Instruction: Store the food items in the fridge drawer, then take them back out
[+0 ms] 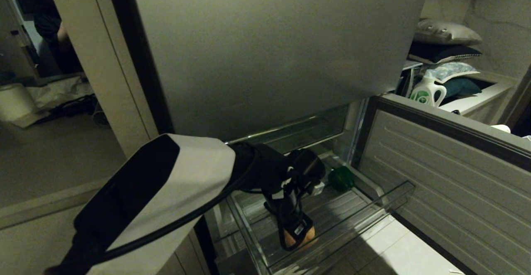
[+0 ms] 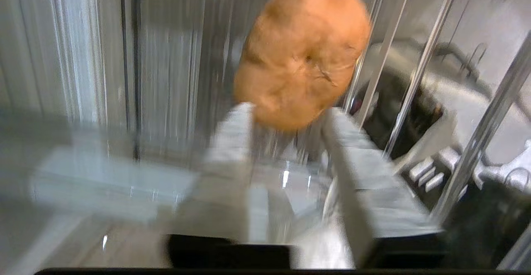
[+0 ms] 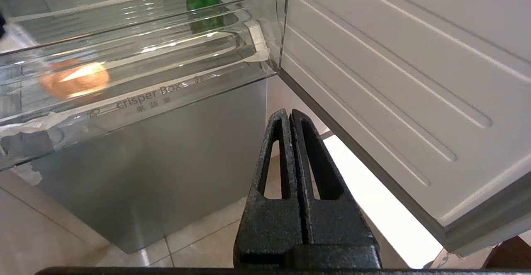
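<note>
The fridge drawer (image 1: 373,208) is pulled out, clear with a ribbed floor. The orange-tan bread piece (image 1: 308,236) lies near its front lip, and the dark-green piece (image 1: 341,178) sits at the back right. My left gripper (image 1: 295,242) reaches down into the drawer. In the left wrist view its pale fingers (image 2: 232,142) stand apart, open, with the bread (image 2: 303,55) just past the tips of the left gripper (image 2: 290,115). My right gripper (image 3: 290,113) is shut and empty, low in front of the drawer (image 3: 166,96), through which the bread (image 3: 72,80) and the green piece (image 3: 203,3) show.
The fridge's lower door (image 1: 448,192) stands open on the right beside the drawer. A grey upper door panel (image 1: 269,47) hangs above. A detergent bottle (image 1: 427,90) and pillows (image 1: 446,32) lie on shelves at the far right. A person (image 1: 54,30) stands at the far left.
</note>
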